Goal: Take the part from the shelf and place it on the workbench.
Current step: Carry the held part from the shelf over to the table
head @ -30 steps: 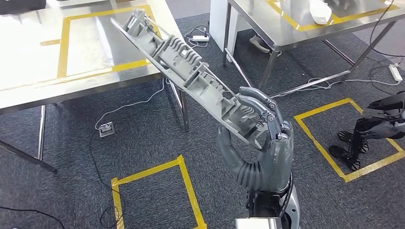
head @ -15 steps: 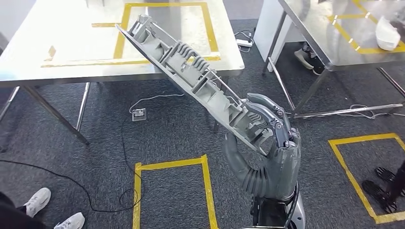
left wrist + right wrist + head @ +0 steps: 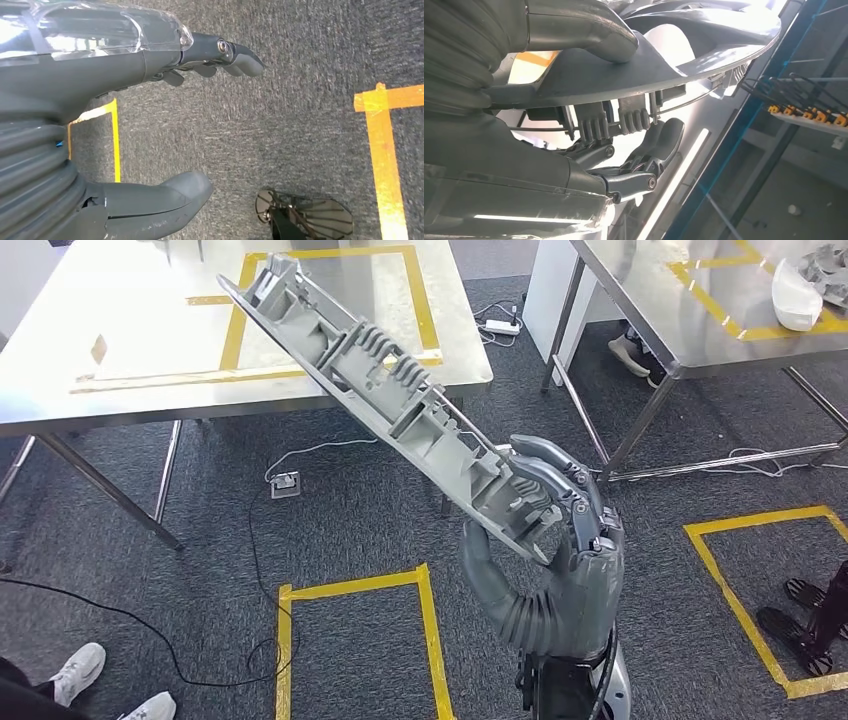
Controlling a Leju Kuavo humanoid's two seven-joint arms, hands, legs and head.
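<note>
Carry step: right hand (image 3: 555,540) grasps ribbed grey part (image 3: 380,390), slanted; left hand (image 3: 150,125) released. Next: lower onto far-left workbench (image 3: 130,330).

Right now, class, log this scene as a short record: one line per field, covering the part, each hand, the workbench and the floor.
part: long grey ribbed panel, tilted, far end raised over the workbench
right hand: grips the part's near end, fingers curled over its edge
left hand: holds nothing, fingers apart, hanging above the carpet
workbench: steel top with a yellow tape rectangle
floor: dark carpet, yellow tape square, black cable
</note>
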